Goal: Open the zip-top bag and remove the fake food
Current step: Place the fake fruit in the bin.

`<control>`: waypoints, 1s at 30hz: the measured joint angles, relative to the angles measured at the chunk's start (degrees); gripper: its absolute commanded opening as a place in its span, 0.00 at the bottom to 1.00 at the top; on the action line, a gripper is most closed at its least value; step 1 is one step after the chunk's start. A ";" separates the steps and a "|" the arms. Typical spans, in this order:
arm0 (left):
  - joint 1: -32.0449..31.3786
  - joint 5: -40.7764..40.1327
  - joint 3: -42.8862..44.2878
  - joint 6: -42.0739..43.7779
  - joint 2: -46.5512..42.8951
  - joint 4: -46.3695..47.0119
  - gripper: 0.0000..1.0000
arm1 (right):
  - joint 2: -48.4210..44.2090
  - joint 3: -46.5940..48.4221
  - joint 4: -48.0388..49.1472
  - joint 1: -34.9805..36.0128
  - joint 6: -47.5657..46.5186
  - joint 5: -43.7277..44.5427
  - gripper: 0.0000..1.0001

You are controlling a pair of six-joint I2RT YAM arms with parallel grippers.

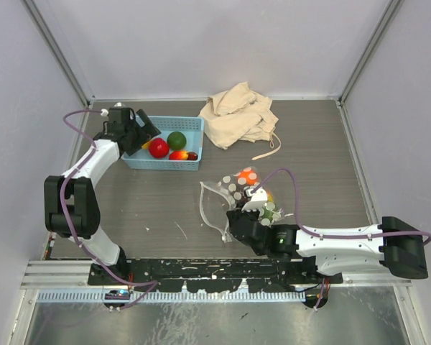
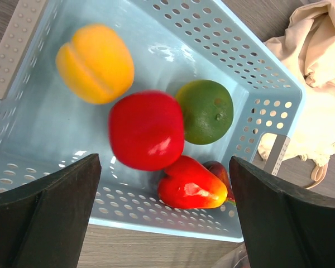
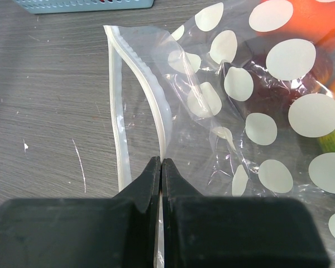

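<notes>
**Blue basket, cloth bag and grey tabletop**

You see a light blue perforated basket (image 2: 268,84) lying directly below the left fingers (image 2: 50,218), its open top facing them. Ahead of those fingers, just beside the basket's far corner, lies a crumpled beige cloth bag (image 2: 318,50). Its drawstring (image 1: 267,151) trails onto the table (image 1: 165,205), a dark grey wood-grain surface. Slightly ahead and to the left of the right fingers (image 3: 148,184), the tabletop carries a thin white scratch (image 3: 78,164). The basket's rim shows well ahead of them. Pale walls (image 1: 215,43) enclose the table.
</notes>
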 measured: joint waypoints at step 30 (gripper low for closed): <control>-1.25 21.59 -31.82 4.00 -41.97 21.68 0.98 | -3.80 -0.48 0.85 -0.98 -4.70 -1.49 0.01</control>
